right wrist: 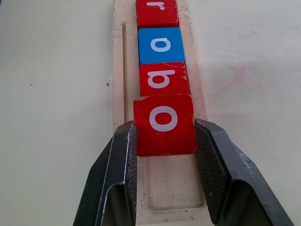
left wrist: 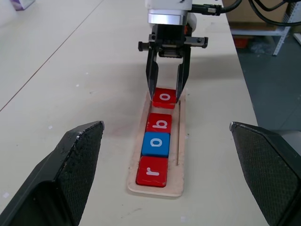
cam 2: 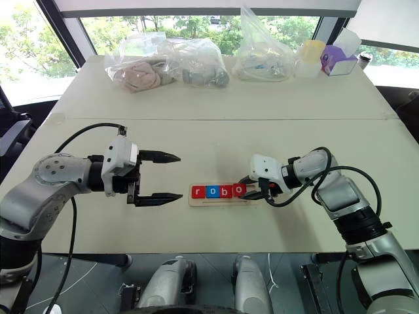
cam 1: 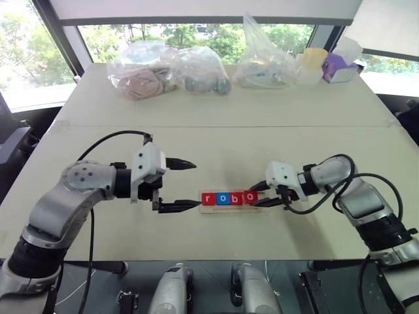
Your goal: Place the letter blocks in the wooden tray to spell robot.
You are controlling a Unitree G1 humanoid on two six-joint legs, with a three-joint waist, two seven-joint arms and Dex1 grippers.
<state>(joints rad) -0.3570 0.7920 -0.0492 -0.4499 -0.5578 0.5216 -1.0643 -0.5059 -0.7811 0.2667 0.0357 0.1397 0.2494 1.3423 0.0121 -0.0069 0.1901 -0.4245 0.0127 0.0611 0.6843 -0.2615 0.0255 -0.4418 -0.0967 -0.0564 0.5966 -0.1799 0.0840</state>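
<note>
Four blocks [cam 1: 228, 198] sit in the tray [cam 1: 226, 208] mid-table, reading r-o-b-o. Left gripper [cam 1: 188, 185], just beside the tray's left end, has jaws wide apart. In the right wrist view, the right gripper [right wrist: 164, 141] is clamped on the red o [right wrist: 164, 123], over the tray.

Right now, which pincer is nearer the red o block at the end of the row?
Right. The right pincer is clamped on the red o block over the wooden tray. The left pincer hangs open off the tray's opposite end, beyond the r.
</note>
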